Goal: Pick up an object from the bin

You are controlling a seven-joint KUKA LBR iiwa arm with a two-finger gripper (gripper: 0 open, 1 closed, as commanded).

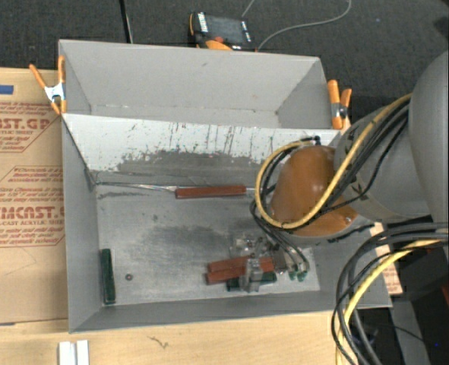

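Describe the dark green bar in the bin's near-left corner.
The dark green bar is a slim, straight strip with squared ends, evenly dark; material unclear, perhaps plastic. It lies flat on the bin floor in the near-left corner, lengthwise along the left wall; whether it touches that wall I cannot tell. Nothing else touches it.

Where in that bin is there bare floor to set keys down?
The middle of the floor is bare, between the green bar by the left wall, the long brown stick at the back and the brown block. It is crowded at the near right, where the tool hangs over that block.
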